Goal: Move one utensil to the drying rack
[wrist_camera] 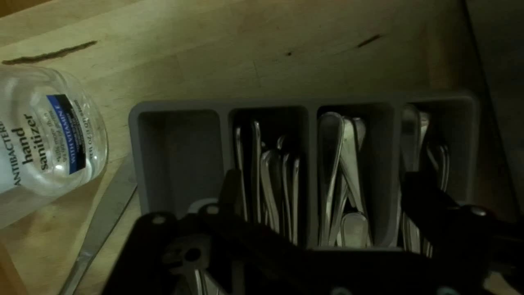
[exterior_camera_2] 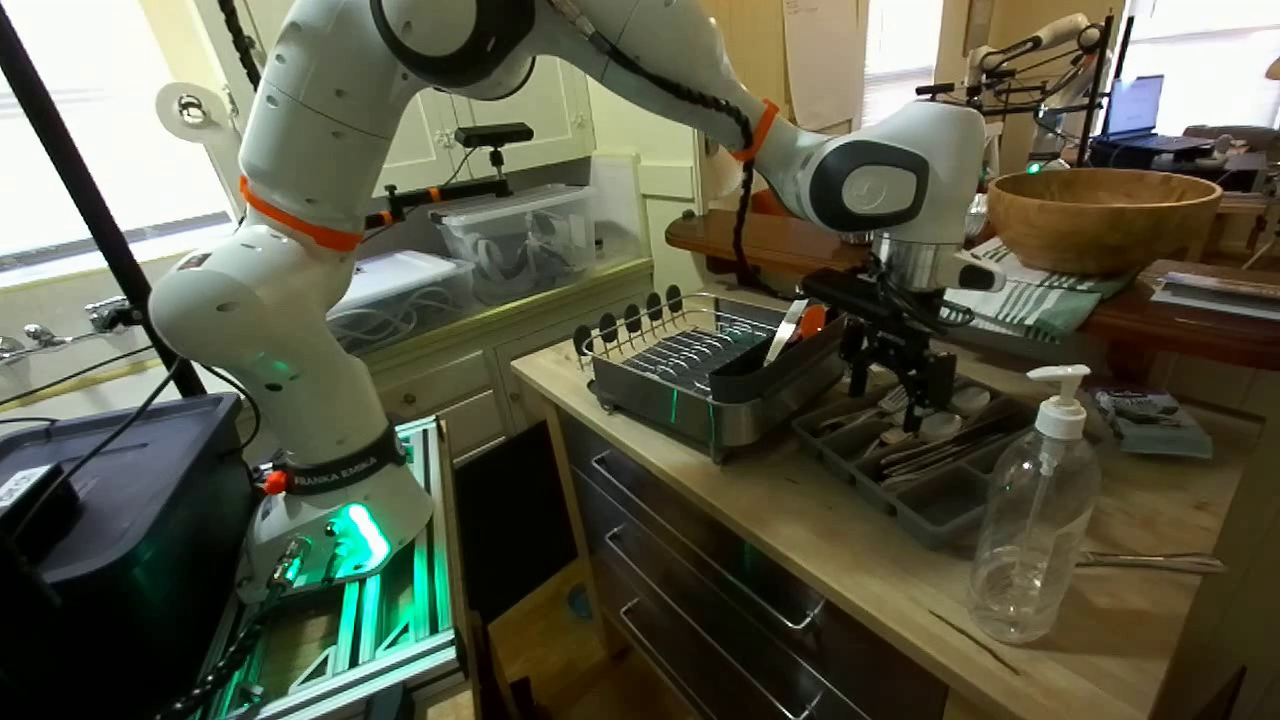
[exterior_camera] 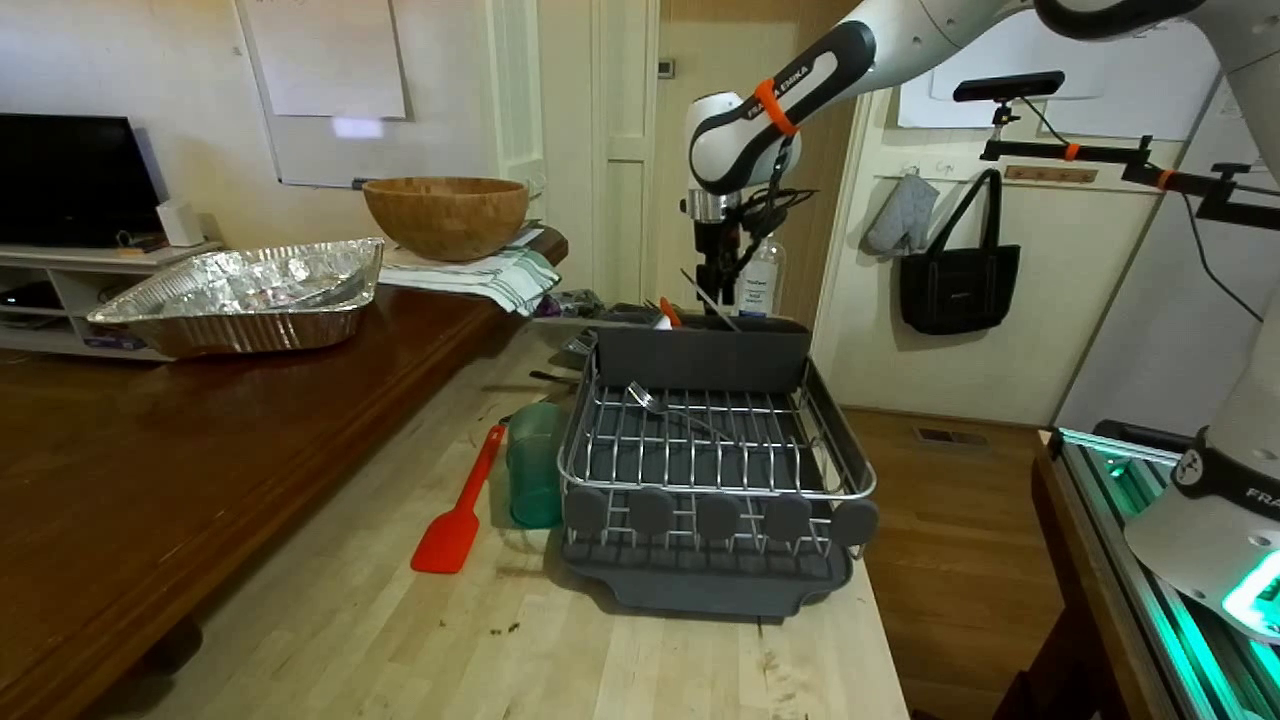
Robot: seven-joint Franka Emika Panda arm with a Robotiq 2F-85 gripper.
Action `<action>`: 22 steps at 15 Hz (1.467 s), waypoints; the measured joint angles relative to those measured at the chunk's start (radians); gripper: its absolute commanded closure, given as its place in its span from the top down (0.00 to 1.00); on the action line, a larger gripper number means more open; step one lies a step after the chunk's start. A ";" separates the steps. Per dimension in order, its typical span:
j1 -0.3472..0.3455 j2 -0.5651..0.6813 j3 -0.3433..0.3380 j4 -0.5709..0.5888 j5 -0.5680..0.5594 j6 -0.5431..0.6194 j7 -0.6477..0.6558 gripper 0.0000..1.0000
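Wrist view: spreads the gripper (wrist_camera: 325, 186) wide and empty; likely brackets the utensil (wrist_camera: 351, 162) lying twelve-to-six in the cutlery tray (wrist_camera: 178, 164), across a nine-to-three opening. In an exterior view, finds the drying rack (exterior_camera_2: 650, 405) toward nine o'clock from there.

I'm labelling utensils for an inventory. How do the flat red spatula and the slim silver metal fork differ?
The flat red spatula has a broad, solid blade; the slim silver metal fork has narrow tines. The spatula is red, the fork shiny silver. The spatula lies on the pale wooden counter, the fork inside the dark grey wire drying rack. Both have slender handles.
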 measured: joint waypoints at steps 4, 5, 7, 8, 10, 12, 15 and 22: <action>-0.025 0.008 0.028 -0.002 0.003 0.093 -0.025 1.00; -0.032 0.014 0.038 0.000 0.005 0.110 -0.035 1.00; -0.046 0.035 0.060 0.010 0.011 0.129 -0.050 1.00; -0.051 0.048 0.069 0.018 0.012 0.133 -0.056 1.00; -0.060 0.083 0.083 0.050 0.013 0.135 -0.065 1.00; -0.065 0.121 0.090 0.096 0.013 0.135 -0.070 1.00; -0.067 0.151 0.091 0.136 0.012 0.135 -0.069 1.00; -0.068 0.154 0.091 0.141 0.012 0.134 -0.081 1.00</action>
